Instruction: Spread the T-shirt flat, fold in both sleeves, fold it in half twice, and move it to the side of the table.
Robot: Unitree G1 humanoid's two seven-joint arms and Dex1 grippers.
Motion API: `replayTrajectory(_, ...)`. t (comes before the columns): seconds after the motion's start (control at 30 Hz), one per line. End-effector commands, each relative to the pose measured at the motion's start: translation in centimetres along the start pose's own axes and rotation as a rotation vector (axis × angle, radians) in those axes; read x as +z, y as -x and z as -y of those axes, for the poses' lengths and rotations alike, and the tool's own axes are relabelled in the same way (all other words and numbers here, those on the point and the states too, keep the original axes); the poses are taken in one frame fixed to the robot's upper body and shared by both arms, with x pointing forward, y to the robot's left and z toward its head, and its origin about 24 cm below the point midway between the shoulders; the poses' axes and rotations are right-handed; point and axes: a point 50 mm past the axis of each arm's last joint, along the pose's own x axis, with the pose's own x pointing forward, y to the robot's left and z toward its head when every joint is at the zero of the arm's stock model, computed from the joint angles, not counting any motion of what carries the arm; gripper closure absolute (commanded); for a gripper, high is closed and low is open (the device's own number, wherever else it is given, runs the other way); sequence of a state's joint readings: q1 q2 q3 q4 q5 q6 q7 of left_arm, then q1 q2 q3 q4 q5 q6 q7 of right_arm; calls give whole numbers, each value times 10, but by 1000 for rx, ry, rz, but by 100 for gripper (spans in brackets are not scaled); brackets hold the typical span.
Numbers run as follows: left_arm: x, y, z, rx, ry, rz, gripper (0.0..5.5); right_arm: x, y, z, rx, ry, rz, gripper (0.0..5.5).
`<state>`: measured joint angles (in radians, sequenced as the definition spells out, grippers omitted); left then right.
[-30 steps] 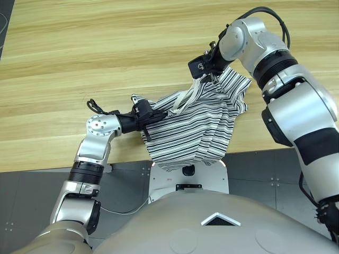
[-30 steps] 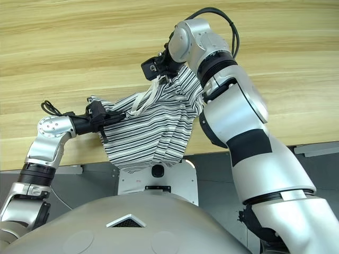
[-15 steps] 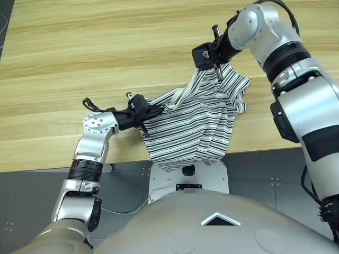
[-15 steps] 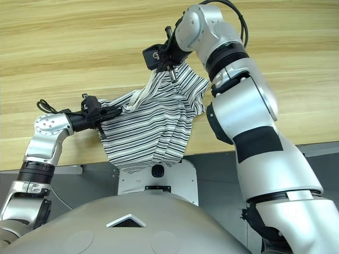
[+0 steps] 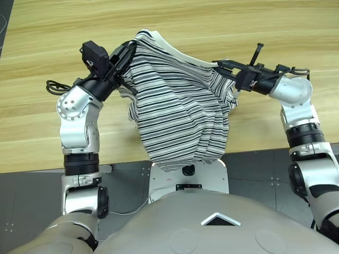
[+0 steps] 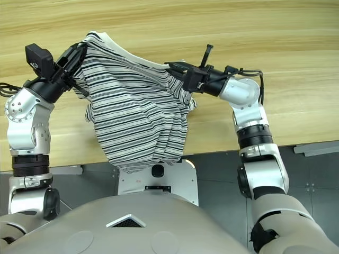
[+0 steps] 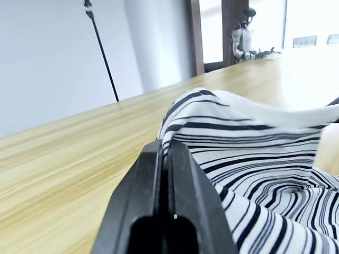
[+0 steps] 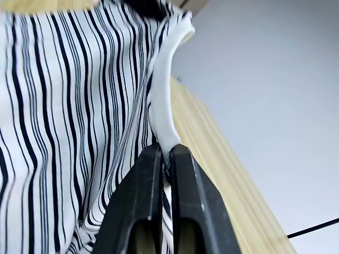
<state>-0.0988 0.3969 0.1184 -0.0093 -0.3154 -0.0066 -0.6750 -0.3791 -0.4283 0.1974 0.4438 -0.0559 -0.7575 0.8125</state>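
**Holding the stripy shirt up with both claws**

My left claw (image 5: 125,57) is shut tight on the black and white striped cloth T-shirt (image 5: 177,114). It pinches the shirt's top edge in the upper left of the head picture. My right claw (image 5: 221,66) is squeezed shut on the white band (image 8: 167,106) at the shirt's edge, a bit right of the middle of that picture.

The top edge stretches from one claw to the other, held up over the long light wooden table (image 5: 53,26). The rest hangs down in soft folds in the middle. Its bottom end dangles past the near table edge, low in the picture.

In my left wrist picture, two black fingers (image 7: 140,190) press together with stripy cloth caught at their tips. In my right wrist picture, the black pads (image 8: 137,190) nip the white band.
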Motion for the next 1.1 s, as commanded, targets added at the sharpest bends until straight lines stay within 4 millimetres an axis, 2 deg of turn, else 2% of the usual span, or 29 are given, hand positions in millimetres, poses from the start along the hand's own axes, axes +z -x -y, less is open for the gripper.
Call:
replayTrajectory(0.03,3,8,6,38,25,49,540,14,15,0,-99,15,64,539)
replayTrajectory(0.13,2,11,15,-5,36,61,540,23,18,1,-124,44,99,539)
replayTrajectory(0.23,-3,13,22,-112,15,-3,540,25,19,12,-94,66,76,539)
replayTrajectory(0.27,-6,11,21,-166,-10,-48,540,25,16,22,-67,84,57,539)
replayTrajectory(0.33,-13,2,8,-262,-76,-167,540,20,6,50,-8,110,-2,539)
replayTrajectory(0.4,-10,-22,-25,-296,-172,-314,540,4,-17,90,40,77,-166,539)
replayTrajectory(0.43,-1,-42,-51,-224,-252,-380,540,-7,-33,110,24,61,-316,539)
replayTrajectory(0.47,19,-67,-78,-89,-369,-426,540,-12,-46,137,-106,62,-461,539)
replayTrajectory(0.5,46,-87,-100,69,-485,-426,540,-7,-54,163,-268,84,-551,539)
replayTrajectory(0.53,98,-105,-123,307,-634,-332,540,19,-56,204,-533,118,-533,539)
replayTrajectory(0.57,181,-114,-135,553,-729,-36,540,73,-51,254,-846,157,-340,539)
replayTrajectory(0.6,244,-107,-136,720,-772,216,540,120,-40,284,-1053,201,-150,539)
replayTrajectory(0.63,315,-82,-120,825,-876,591,540,182,-20,301,-1214,438,136,539)
replayTrajectory(0.67,357,-45,-93,860,-1030,940,540,229,-1,289,-1232,718,423,539)
replayTrajectory(0.7,367,-15,-65,823,-1187,1179,540,245,13,258,-1157,974,595,539)
replayTrajectory(0.73,346,-4,-41,706,-1344,1265,540,229,15,213,-978,1139,667,539)
replayTrajectory(0.77,316,-2,-28,603,-1430,1265,540,203,13,174,-801,1225,655,539)
replayTrajectory(0.83,232,-16,-5,271,-1565,1140,540,137,-4,91,-328,1297,504,539)
replayTrajectory(0.87,178,-26,10,27,-1607,1002,540,105,-5,51,-165,1191,468,539)
replayTrajectory(0.93,65,-26,33,-457,-1465,609,540,58,-1,-12,67,923,372,539)
replayTrajectory(0.97,9,-13,38,-646,-1278,309,540,39,3,-34,147,778,308,539)
replayTrajectory(1.0,-32,7,41,-800,-1109,37,540,24,7,-49,200,647,242,539)
replayTrajectory(1.03,-63,37,42,-953,-912,-260,540,16,9,-60,230,536,202,539)
replayTrajectory(1.07,-77,59,44,-1069,-747,-430,540,14,10,-68,249,440,177,539)
replayTrajectory(1.1,-80,72,47,-1135,-624,-524,540,16,10,-73,247,359,172,539)
